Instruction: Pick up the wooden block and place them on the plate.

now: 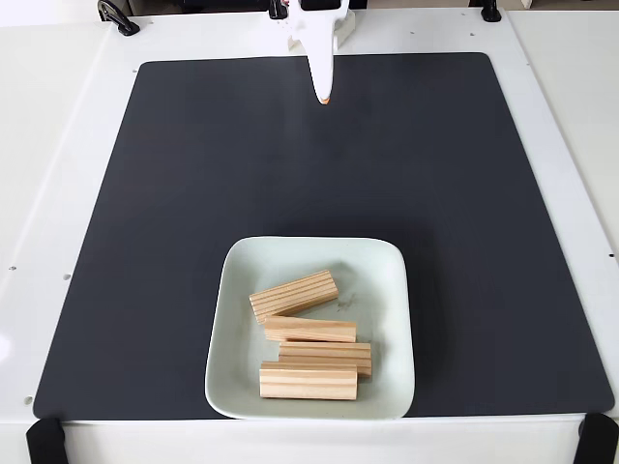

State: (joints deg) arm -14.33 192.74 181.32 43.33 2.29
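Already all four wooden blocks lay inside the plate [237, 266], which sat on the dark mat [193, 193] near the lower edge of the fixed view, slightly right of the middle. The top wooden block [294, 294] was tilted, its right end raised toward the upper right. Below it the second wooden block [310, 330] lay nearly level, touching the first at its left end. The third wooden block [327, 355] sat just beneath, shifted a little to the right and touching the second. The fourth wooden block [309, 381] lay lowest, close to the plate's near rim and pressed against the third. A small dark scuff showed on the plate's bare surface to the right of the top block.

The end effector [324, 98] hung at the top of the fixed view, well apart from the plate, its white fingers pointing down toward the mat with an orange tip. The fingers appeared pressed together into one narrow point, holding nothing. The mat covered most of the white bench [58, 145], and black clamps showed at its corners
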